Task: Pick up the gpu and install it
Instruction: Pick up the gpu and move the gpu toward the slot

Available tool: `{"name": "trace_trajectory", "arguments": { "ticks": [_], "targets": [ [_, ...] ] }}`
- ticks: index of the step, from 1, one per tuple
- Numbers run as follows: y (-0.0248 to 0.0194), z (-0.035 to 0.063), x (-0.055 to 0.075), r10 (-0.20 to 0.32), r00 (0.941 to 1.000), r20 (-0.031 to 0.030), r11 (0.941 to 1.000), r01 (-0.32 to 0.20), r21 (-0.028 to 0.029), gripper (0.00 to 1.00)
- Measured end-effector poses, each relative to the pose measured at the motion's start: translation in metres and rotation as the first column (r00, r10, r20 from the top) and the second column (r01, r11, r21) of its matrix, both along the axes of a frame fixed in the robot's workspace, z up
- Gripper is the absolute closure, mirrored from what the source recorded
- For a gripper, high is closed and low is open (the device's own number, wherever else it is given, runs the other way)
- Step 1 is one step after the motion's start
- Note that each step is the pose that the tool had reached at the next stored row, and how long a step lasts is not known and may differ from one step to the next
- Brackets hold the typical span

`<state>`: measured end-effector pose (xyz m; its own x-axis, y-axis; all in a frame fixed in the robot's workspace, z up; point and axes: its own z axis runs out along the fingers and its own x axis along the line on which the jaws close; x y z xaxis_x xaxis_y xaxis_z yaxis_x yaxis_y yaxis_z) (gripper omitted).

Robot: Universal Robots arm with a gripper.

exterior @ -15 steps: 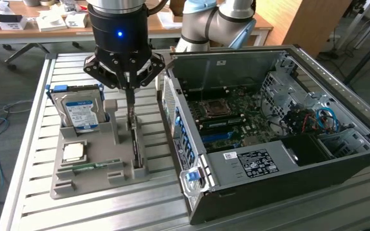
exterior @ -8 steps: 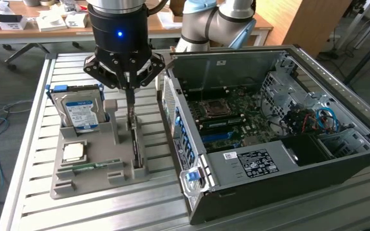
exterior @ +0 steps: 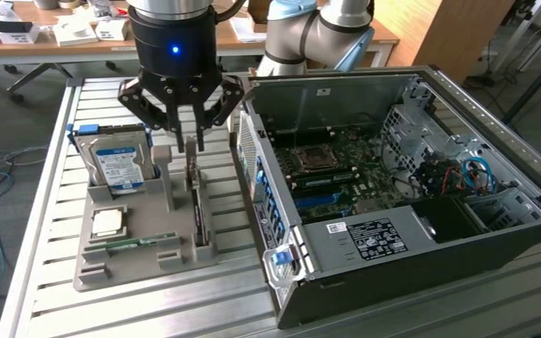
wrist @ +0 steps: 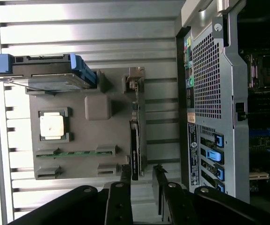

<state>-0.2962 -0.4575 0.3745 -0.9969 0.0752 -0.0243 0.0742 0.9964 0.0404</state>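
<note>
Gripper [exterior: 186, 134] — black, fingers [wrist: 159, 180] parted — hangs above the dark green gpu [exterior: 198, 204] standing edgewise in the grey plastic tray [exterior: 139, 271]; wrist view shows its end between them.

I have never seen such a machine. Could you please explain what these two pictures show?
This is a robot arm with a grasping tool at its end. One picture comes from a camera off the arm; the other from a camera on the wrist. On the slatted metal table sits a grey holder with computer parts: a hard drive with a blue label, a processor chip, a memory stick, and the gpu standing on edge in a slot. On the exterior view's right stands an open computer case. The tool is open, holds nothing, and hangs just above the gpu.
</note>
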Motion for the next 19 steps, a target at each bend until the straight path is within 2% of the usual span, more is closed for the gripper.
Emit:
{"name": "trace_trajectory", "arguments": {
  "ticks": [3, 4, 8, 19],
  "targets": [
    [0.0000, 0.0000, 0.000, 0.000, 1.0000, 0.0000, 1.0000, 0.000, 0.0000, 0.65],
    [0.0000, 0.0000, 0.000, 0.000, 1.0000, 0.0000, 1.0000, 0.000, 0.0000, 0.58],
    [0.0000, -0.0009, 0.000, 0.000, 1.0000, 0.0001, 1.0000, 0.000, 0.0001, 0.58],
    [0.0001, -0.0204, 0.000, 0.000, 1.0000, 0.0000, 1.0000, 0.000, -0.0001, 0.58]
  ]
}}
